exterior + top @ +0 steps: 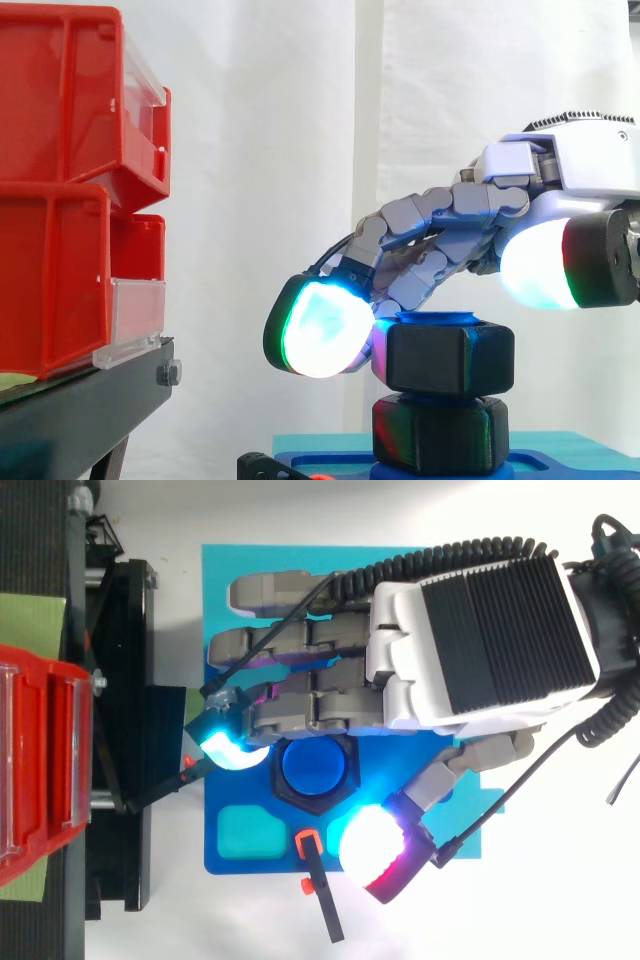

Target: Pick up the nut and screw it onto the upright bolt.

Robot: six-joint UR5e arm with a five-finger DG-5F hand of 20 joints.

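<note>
A black hex nut (450, 356) sits on the upright blue bolt (313, 766), whose blue top (437, 318) shows just above it. A second black hex piece (440, 432) sits lower on the bolt, on the blue base plate (440, 780). My hand (480, 640) hovers over the bolt, its fingers stretched leftward and only slightly bent. One glowing fingertip (318, 330) rests beside the nut's left face. The glowing thumb pad (538, 265) hangs higher than the nut, to its right and apart from it. Nothing is pinched.
Red bins (70, 180) are stacked on a black stand (90, 400) to the left, close to the fingertips. A black lever with orange marks (322, 895) lies at the base plate's near edge. A white curtain hangs behind.
</note>
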